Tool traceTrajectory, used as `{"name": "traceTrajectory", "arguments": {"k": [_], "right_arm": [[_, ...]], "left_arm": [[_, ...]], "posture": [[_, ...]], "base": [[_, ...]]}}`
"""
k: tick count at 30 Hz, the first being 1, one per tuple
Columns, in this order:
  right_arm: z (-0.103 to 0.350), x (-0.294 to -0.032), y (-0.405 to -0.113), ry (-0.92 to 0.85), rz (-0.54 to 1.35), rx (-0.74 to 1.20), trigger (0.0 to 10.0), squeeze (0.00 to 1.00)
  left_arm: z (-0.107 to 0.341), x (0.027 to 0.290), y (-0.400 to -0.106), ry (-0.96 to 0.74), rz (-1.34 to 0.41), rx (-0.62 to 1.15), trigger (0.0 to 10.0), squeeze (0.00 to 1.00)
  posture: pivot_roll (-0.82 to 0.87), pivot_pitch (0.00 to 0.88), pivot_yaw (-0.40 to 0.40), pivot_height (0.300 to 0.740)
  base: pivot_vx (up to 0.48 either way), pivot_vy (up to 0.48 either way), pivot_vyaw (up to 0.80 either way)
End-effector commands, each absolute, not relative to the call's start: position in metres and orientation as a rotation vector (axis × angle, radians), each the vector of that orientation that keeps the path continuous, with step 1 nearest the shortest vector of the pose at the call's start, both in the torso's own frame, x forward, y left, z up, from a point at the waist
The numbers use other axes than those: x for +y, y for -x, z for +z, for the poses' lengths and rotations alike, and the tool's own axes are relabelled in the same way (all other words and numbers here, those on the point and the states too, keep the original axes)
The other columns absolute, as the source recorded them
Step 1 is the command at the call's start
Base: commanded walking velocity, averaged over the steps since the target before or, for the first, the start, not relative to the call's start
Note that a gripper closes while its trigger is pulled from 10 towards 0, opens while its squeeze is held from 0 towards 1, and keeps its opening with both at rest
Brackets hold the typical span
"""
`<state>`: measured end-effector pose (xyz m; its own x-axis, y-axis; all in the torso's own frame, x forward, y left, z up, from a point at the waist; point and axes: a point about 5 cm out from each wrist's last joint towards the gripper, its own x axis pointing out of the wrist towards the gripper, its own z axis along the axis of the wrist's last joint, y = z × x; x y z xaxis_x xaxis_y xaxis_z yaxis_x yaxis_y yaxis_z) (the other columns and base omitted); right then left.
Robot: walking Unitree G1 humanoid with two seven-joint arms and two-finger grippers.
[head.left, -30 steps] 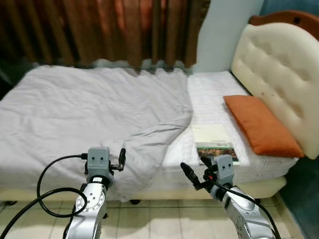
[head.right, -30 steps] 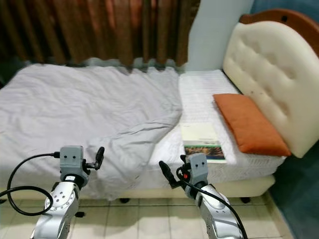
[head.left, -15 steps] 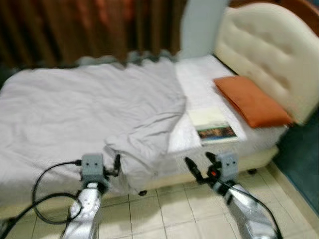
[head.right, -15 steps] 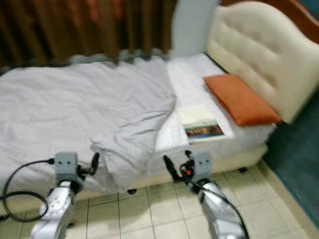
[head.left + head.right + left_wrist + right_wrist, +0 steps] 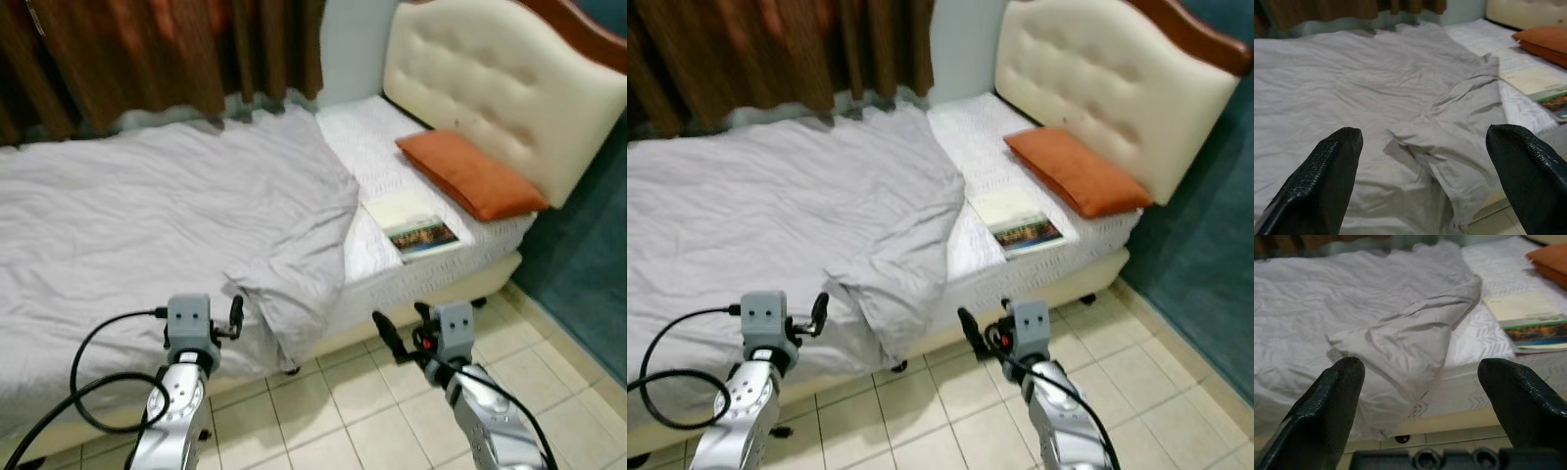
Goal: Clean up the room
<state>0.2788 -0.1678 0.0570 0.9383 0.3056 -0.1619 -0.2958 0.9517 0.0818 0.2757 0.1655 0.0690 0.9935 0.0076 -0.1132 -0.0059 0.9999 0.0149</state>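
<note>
left gripper (image 5: 235, 315): fingers spread, nothing held, hovering over the floor short of the bed edge.
right gripper (image 5: 400, 327): fingers spread wide, nothing held, over the tiles (image 5: 372, 421) short of the bed edge.
blanket (image 5: 167, 215): grey, rumpled, covers most of the bed; folded corner (image 5: 284, 304) droops over the near edge, at 12 o'clock between the two grippers.
books (image 5: 411, 223): at 12 to 1 o'clock from the right gripper, a small stack on the bare mattress (image 5: 367, 157), near its edge.
pillow (image 5: 470, 174): orange, 1 o'clock, against the headboard (image 5: 490, 83).
step: approach, I'd say; nothing grasped yet.
next: probably close in on the bed, then take the hanging blanket corner or the books. Needs reach forward and up over the edge.
</note>
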Motion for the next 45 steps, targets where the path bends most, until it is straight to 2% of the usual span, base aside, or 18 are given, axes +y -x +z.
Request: {"name": "traceTrajectory", "arguments": {"k": [1, 10, 22, 28, 30, 33, 35, 38, 39, 40, 41, 43, 45], "right_arm": [[0.059, -0.169, -0.280, -0.045, 0.306, 0.165, 10.0, 0.00], [0.059, -0.168, -0.281, -0.036, 0.308, 0.163, 10.0, 0.00], [0.058, -0.170, -0.281, -0.041, 0.306, 0.168, 10.0, 0.00], [0.058, -0.170, -0.280, -0.038, 0.307, 0.170, 10.0, 0.00], [0.059, -0.171, -0.276, -0.047, 0.307, 0.168, 10.0, 0.00], [0.058, -0.168, -0.269, -0.057, 0.325, 0.179, 10.0, 0.00], [0.059, -0.168, -0.267, -0.059, 0.332, 0.183, 10.0, 0.00], [0.064, -0.168, -0.251, -0.054, 0.374, 0.208, 10.0, 0.00], [0.065, -0.168, -0.246, -0.048, 0.390, 0.219, 10.0, 0.00], [0.071, -0.170, -0.238, -0.044, 0.403, 0.221, 10.0, 0.00], [0.076, -0.171, -0.233, -0.040, 0.411, 0.222, 10.0, 0.00], [0.086, -0.165, -0.217, -0.048, 0.465, 0.234, 10.0, 0.00], [0.091, -0.160, -0.204, -0.054, 0.504, 0.247, 10.0, 0.00]], "left_arm": [[0.072, 0.165, -0.279, -0.023, 0.003, 0.107, 10.0, 0.00], [0.073, 0.162, -0.282, -0.053, -0.014, 0.100, 10.0, 0.00], [0.076, 0.159, -0.289, -0.049, -0.018, 0.097, 10.0, 0.00], [0.074, 0.162, -0.291, -0.037, -0.003, 0.113, 10.0, 0.00], [0.067, 0.168, -0.303, -0.081, 0.019, 0.171, 10.0, 0.00], [0.064, 0.167, -0.322, -0.105, -0.011, 0.216, 10.0, 0.00], [0.064, 0.166, -0.327, -0.118, -0.020, 0.228, 10.0, 0.00], [0.068, 0.175, -0.343, -0.153, 0.011, 0.244, 10.0, 0.00], [0.070, 0.179, -0.346, -0.152, 0.028, 0.248, 10.0, 0.00], [0.074, 0.181, -0.349, -0.161, 0.044, 0.237, 10.0, 0.00], [0.077, 0.182, -0.351, -0.168, 0.052, 0.227, 10.0, 0.00], [0.080, 0.183, -0.355, -0.178, 0.061, 0.221, 10.0, 0.00], [0.084, 0.186, -0.358, -0.182, 0.087, 0.201, 10.0, 0.00]], "posture": [[-0.04, 0.041, 0.003, 0.740], [-0.04, 0.042, 0.003, 0.740], [-0.04, 0.049, 0.002, 0.740], [-0.05, 0.054, 0.001, 0.740], [-0.05, 0.077, -0.009, 0.740], [-0.07, 0.157, -0.033, 0.740], [-0.07, 0.157, -0.033, 0.740], [-0.15, 0.320, -0.067, 0.740], [-0.16, 0.336, -0.070, 0.740], [-0.22, 0.406, -0.096, 0.740], [-0.22, 0.406, -0.096, 0.740], [-0.28, 0.521, -0.137, 0.740], [-0.30, 0.557, -0.149, 0.740]], "base": [[0.416, 0.240, 0.00], [0.412, 0.244, 0.00], [0.420, 0.000, -0.80], [0.278, 0.041, 0.00], [0.000, 0.000, 0.00], [0.000, 0.000, 0.00], [0.000, 0.000, 0.00], [0.000, 0.000, 0.00], [0.000, 0.000, 0.00], [0.000, 0.000, 0.00], [0.000, 0.000, 0.00], [0.000, 0.000, 0.00], [0.000, 0.000, 0.00]]}}
